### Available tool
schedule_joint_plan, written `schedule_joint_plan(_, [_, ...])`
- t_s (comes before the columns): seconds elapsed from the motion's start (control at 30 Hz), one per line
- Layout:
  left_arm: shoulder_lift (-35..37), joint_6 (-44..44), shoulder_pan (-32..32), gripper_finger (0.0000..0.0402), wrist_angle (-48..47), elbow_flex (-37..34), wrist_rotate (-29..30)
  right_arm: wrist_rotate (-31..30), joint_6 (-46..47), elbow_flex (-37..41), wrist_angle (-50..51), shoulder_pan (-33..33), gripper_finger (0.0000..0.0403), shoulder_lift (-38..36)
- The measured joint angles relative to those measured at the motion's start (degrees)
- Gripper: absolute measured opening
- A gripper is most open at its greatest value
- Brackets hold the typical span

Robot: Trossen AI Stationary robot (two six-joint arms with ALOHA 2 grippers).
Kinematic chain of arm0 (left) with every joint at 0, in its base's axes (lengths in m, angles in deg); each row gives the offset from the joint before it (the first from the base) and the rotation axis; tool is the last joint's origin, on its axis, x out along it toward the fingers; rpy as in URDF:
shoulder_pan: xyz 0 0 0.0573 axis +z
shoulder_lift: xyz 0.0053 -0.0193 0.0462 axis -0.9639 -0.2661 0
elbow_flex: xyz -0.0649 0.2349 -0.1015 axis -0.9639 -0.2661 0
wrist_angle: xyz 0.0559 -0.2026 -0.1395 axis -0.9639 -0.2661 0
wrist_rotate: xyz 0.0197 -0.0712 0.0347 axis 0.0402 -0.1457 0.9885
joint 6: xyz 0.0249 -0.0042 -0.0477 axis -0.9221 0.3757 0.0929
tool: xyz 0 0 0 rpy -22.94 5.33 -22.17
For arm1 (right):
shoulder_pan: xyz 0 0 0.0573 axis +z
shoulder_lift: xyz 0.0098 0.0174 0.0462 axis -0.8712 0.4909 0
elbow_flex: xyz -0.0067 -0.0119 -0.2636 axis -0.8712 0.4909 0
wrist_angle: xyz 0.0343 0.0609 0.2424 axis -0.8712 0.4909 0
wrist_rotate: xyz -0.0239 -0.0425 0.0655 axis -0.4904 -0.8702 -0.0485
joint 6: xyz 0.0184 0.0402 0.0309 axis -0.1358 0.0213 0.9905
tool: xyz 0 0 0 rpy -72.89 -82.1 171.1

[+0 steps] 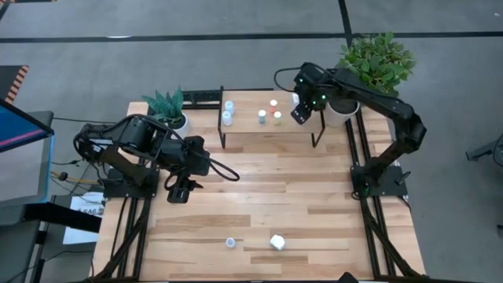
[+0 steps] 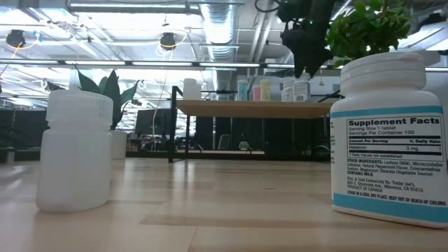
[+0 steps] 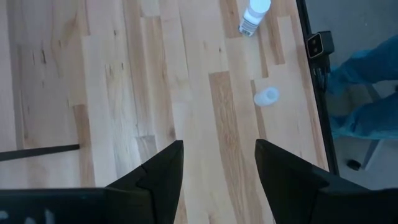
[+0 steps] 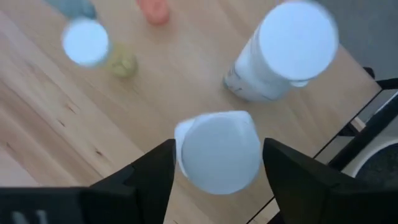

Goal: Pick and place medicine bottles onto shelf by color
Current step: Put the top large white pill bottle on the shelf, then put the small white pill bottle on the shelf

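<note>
White bottle point(image 4: 219, 151) upright on shelf point(image 4: 155, 81), between right pincer point(image 4: 217, 171) fingers

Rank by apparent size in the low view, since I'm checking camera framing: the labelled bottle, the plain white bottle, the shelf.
1. Shelf, widest.
2. Labelled bottle.
3. Plain white bottle.
Both bottles stand nearest the camera, so they loom.

The wooden table point(image 1: 314, 204) carries the shelf point(image 1: 247, 126) with several bottles point(image 1: 262, 116) on top; two white bottles point(image 1: 277, 242) stand near the front edge
</note>
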Motion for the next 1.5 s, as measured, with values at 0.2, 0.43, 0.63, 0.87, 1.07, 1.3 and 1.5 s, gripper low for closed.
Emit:
schedule_joint_plan(0.2, [0.0,0.0,0.0,0.0184,0.0,0.0,0.0,0.1,0.7,-5.5,0.2,-0.3,0.0264,-0.1])
schedule_joint_plan(0.43, [0.0,0.0,0.0,0.0184,0.9,0.0,0.0,1.8,4.3,-16.3,5.4,2.0,0.0264,-0.1])
schedule_joint_plan(0.63, [0.0,0.5,0.0,0.0184,0.9,0.0,0.0,5.8,4.5,-19.9,15.6,10.7,0.0265,-2.5])
schedule_joint_plan(0.87, [-1.9,2.1,-2.6,0.0184,1.0,-2.1,-1.3,6.3,5.2,-16.2,18.5,27.7,0.0265,-7.7])
schedule_joint_plan(1.07, [-4.3,9.7,-6.4,0.0184,4.1,-10.1,0.1,6.2,10.4,-5.4,15.2,43.7,0.0265,-13.4])
schedule_joint_plan(1.3, [-4.4,17.6,-12.1,0.0184,19.0,-20.7,-0.3,5.7,20.4,9.4,3.8,58.6,0.0265,-17.8])
schedule_joint_plan(1.5, [-4.4,16.2,-17.6,0.0184,33.2,-30.4,1.0,4.8,28.5,19.8,-9.4,67.7,0.0265,-17.6])
